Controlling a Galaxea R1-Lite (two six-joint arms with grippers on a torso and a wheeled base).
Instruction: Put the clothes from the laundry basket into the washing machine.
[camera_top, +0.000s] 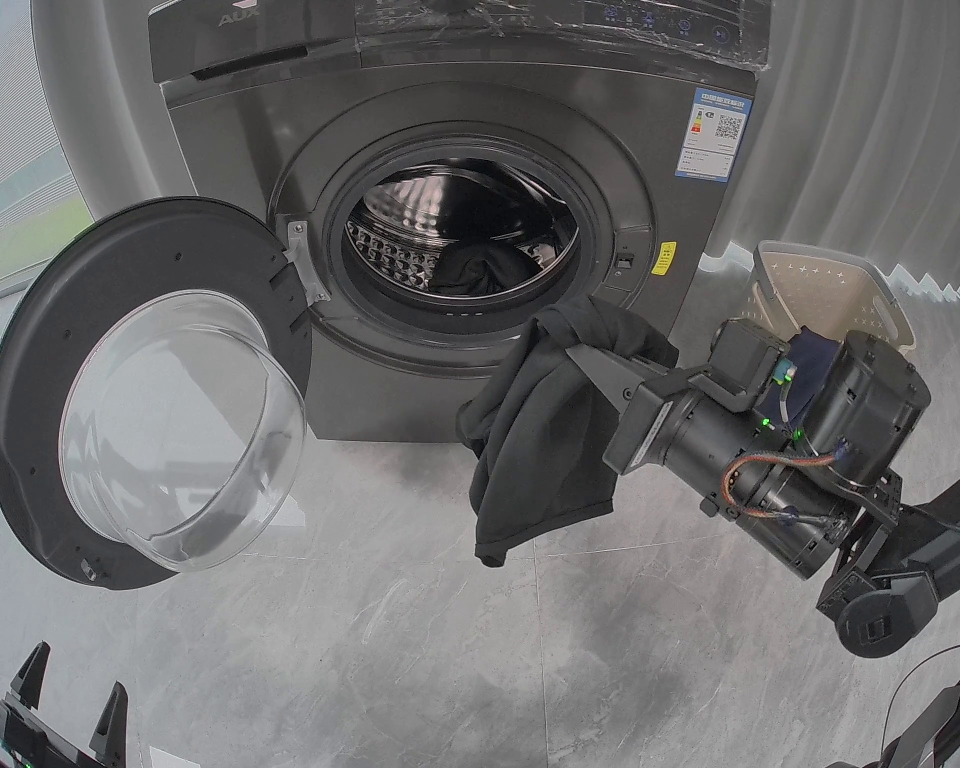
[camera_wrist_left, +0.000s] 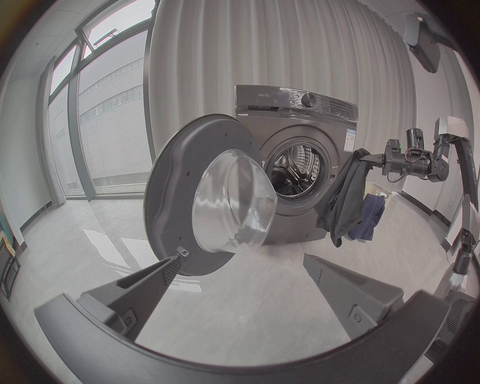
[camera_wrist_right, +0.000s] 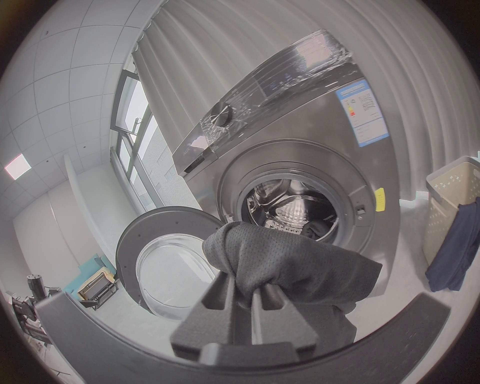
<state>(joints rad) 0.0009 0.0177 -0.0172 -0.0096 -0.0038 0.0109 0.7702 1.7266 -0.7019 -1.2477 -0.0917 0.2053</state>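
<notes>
Jaws of the right claw (camera_wrist_right: 243, 287) are clamped on a fold of the dark grey garment (camera_top: 530, 440), which hangs from them in loose folds clear of the grey tiled floor (camera_top: 350, 620). In the head view the garment hangs at about 5 o'clock from the drum opening (camera_top: 460, 230) of the washing machine (camera_top: 250, 130), just in front of its lower rim. A dark piece of clothing (camera_top: 480, 268) lies inside the drum. The round door (camera_top: 150, 390) stands swung wide at 8 o'clock from the opening. The laundry basket (camera_top: 830, 285) stands on the floor at 3 o'clock from the machine, a navy garment (camera_wrist_right: 457, 250) draped over its edge. The left claw (camera_wrist_left: 240, 262) is low at 7 o'clock in the head view, jaws wide apart and holding nothing.
</notes>
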